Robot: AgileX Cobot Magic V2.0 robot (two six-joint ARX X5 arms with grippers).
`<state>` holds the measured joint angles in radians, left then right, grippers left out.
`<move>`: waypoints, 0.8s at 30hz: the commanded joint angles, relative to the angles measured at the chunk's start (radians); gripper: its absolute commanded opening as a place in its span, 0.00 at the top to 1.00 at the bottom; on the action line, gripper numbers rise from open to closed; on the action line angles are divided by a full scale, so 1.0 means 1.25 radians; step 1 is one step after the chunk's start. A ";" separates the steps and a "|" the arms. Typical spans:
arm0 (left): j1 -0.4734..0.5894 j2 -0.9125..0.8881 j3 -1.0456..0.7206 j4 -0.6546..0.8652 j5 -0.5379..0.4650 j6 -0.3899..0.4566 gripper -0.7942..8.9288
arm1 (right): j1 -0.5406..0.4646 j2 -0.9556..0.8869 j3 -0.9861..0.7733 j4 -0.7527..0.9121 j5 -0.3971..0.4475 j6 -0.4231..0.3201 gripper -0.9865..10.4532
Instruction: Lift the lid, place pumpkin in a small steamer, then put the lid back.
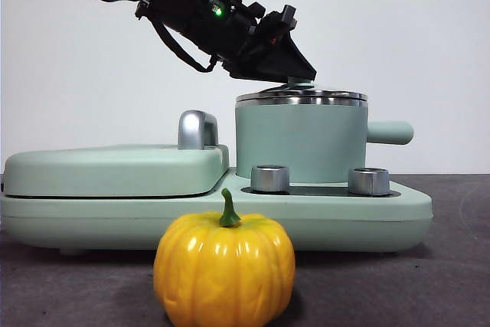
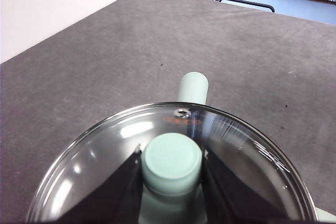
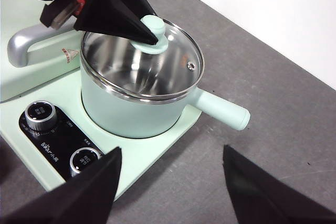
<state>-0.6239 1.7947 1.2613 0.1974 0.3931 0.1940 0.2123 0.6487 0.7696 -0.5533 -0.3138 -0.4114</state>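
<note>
the left gripper [image 2: 171, 162] is closing its fingers on the knob of the lid [image 1: 302, 97], which is sitting on the small steamer [image 1: 300, 143]; the right gripper [image 3: 170, 182] is waiting, fingers wide; the pumpkin [image 1: 224, 268] is resting on the worktop [image 1: 429, 281], so every step is remaining

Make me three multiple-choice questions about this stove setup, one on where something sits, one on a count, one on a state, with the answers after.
1. Where is the pumpkin?
A. In the small steamer
B. On the table in front of the appliance base
C. On the griddle cover

2. How many silver knobs are on the base?
A. One
B. Two
C. Four

3. What is the left gripper doing?
A. Jaws on either side of the lid knob
B. Holding the pumpkin
C. Waiting off to the side

Answers: 1 B, the front view shows it on the dark table. 2 B, two knobs appear. 3 A, the left wrist view shows the knob between the jaws.
</note>
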 commanded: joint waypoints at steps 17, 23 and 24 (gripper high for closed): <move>-0.004 0.015 0.069 -0.005 -0.003 -0.064 0.90 | 0.003 0.003 0.016 0.004 0.001 0.018 0.65; -0.004 -0.011 0.073 -0.024 -0.003 -0.064 0.90 | 0.003 0.003 0.016 0.004 0.001 0.027 0.65; -0.004 -0.020 0.073 -0.032 -0.003 -0.064 0.90 | 0.003 0.003 0.016 0.004 0.001 0.027 0.65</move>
<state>-0.6239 1.7901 1.3159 0.1299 0.3897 0.1184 0.2123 0.6487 0.7696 -0.5537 -0.3138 -0.3931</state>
